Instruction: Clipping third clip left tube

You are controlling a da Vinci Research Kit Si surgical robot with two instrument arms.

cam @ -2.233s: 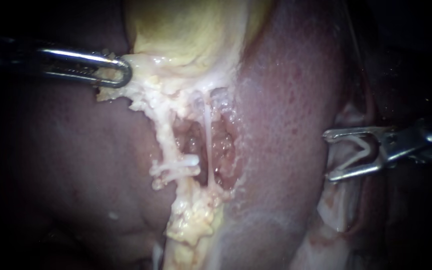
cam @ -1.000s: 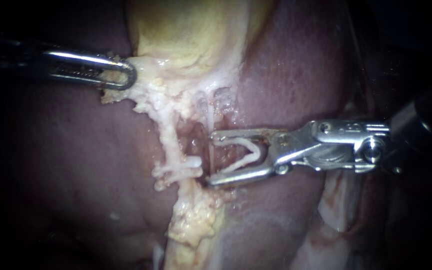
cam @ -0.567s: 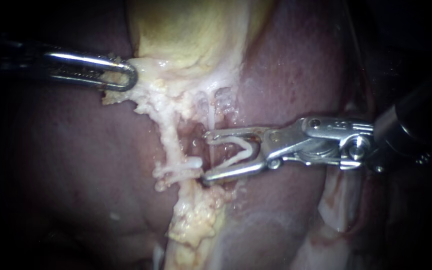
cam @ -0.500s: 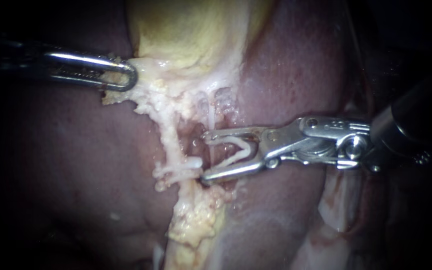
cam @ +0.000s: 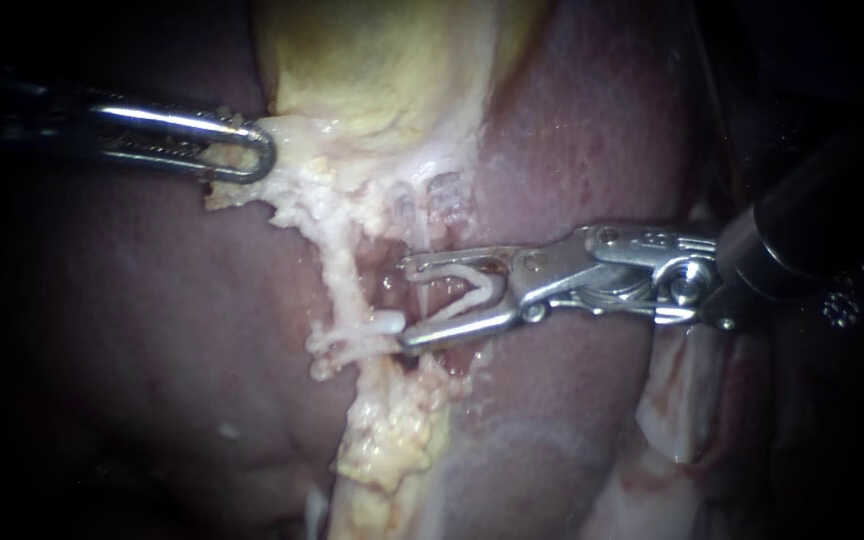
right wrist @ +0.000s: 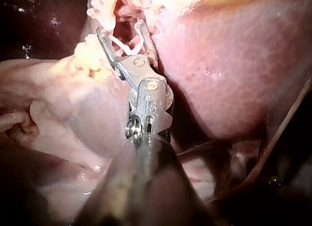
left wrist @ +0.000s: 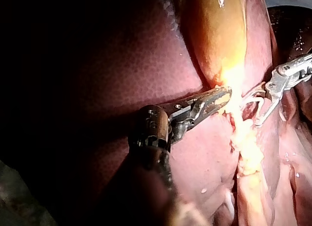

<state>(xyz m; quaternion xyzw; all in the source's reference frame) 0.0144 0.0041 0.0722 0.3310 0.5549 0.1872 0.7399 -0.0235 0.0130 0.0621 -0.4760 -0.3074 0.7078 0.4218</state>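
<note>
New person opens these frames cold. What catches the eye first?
First, the right instrument: its jaws stand wide apart holding an open white clip, tips at the raw pocket between the yellow gallbladder and the liver. Next, the left instrument, clamped on pale tissue at the gallbladder's lower edge.

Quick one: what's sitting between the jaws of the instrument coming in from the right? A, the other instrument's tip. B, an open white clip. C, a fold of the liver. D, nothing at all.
B: in the endoscope view the right instrument has its jaws spread, with a V-shaped white clip seated between them, one leg lying against each jaw.
</note>
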